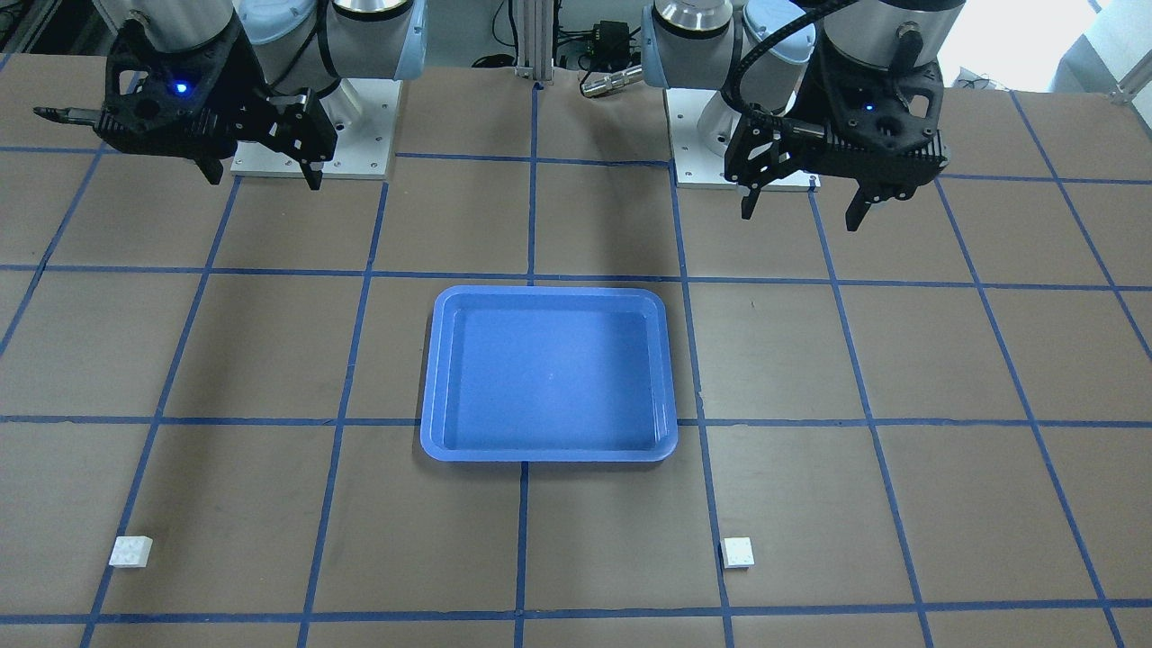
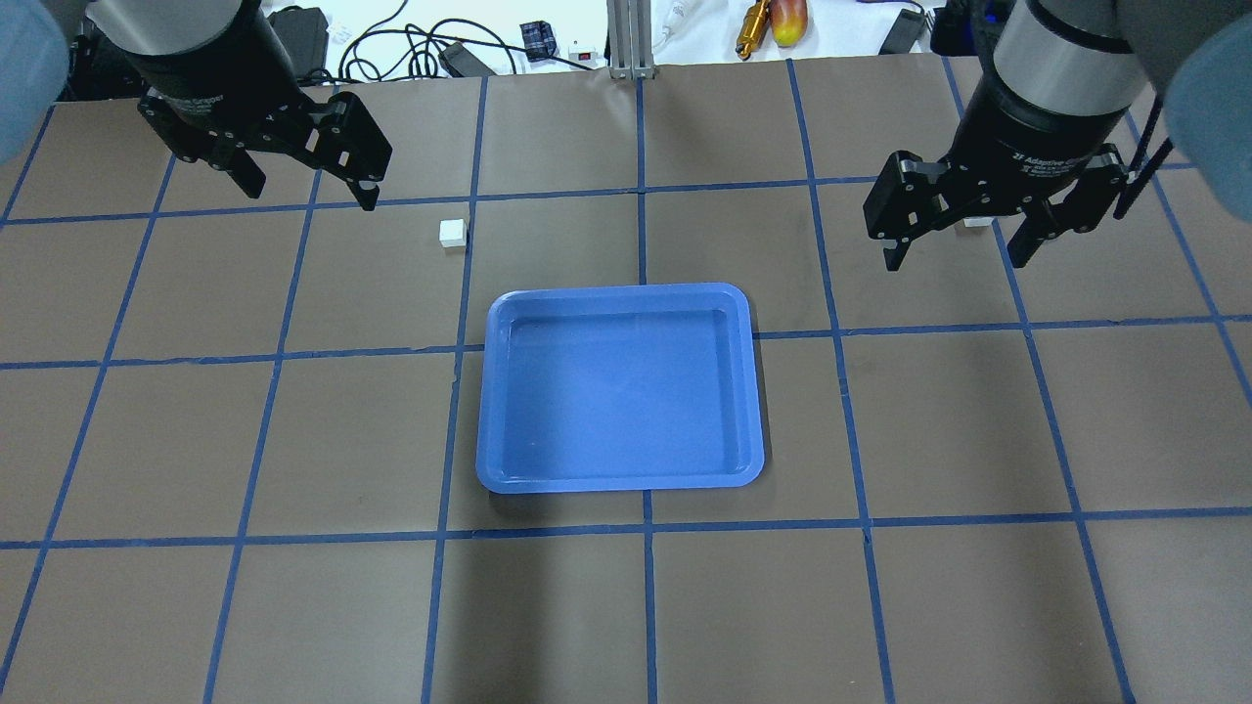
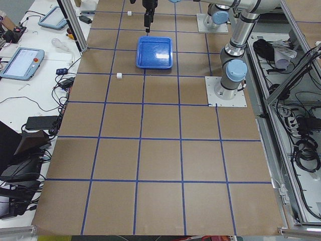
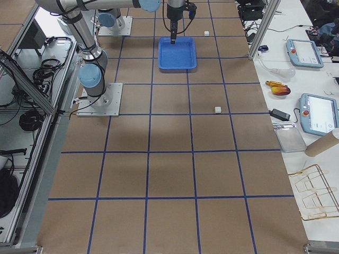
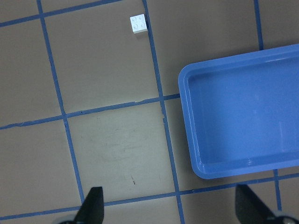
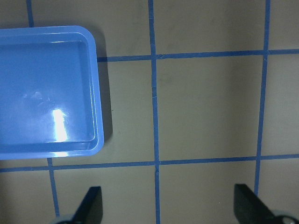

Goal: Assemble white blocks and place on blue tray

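The blue tray (image 1: 549,373) lies empty at the table's middle; it also shows in the overhead view (image 2: 621,386). One white block (image 2: 453,233) sits on the table beyond the tray's left corner, and shows in the left wrist view (image 5: 138,24). The other white block (image 1: 131,551) sits apart on the robot's right side, partly hidden behind the right gripper in the overhead view (image 2: 975,222). My left gripper (image 2: 313,194) hangs open and empty above the table. My right gripper (image 2: 957,259) hangs open and empty too. The right wrist view shows only part of the tray.
The brown table carries a blue tape grid. Arm base plates (image 1: 315,162) stand at the robot's side. Side tables with tablets (image 4: 310,53), cables and tools run along the operators' edge. An aluminium post (image 2: 626,39) stands at the table's far edge.
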You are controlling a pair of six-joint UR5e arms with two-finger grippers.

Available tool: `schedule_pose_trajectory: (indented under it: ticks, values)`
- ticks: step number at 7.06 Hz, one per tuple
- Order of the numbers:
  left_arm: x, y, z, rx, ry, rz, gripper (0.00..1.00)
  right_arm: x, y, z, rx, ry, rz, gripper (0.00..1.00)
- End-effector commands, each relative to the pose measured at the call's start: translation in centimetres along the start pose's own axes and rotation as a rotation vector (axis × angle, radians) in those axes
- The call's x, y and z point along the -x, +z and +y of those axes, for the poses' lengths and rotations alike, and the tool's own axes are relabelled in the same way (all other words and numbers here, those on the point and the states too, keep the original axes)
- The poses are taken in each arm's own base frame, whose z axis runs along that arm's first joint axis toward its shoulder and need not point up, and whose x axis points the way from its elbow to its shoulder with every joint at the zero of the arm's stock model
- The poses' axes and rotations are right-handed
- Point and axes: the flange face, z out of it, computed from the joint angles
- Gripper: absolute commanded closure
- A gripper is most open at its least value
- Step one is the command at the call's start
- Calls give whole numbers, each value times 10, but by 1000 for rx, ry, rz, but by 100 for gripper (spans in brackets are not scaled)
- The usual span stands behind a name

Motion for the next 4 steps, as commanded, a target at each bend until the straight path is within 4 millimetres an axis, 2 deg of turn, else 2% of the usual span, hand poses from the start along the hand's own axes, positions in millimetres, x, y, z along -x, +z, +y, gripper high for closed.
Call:
schedule_pose_trajectory:
  ticks: [1,3,4]
  values:
    - [-1,11,-7,20,-4,5,0,1,0,0,1,-2,-12,0]
    - [-3,9,-6,18,-5,27,0,-1,0,-2,-9,1,-6,0]
    - [3,14,-12,25,-17,34,0,-2,1,-3,-3,2,-5,0]
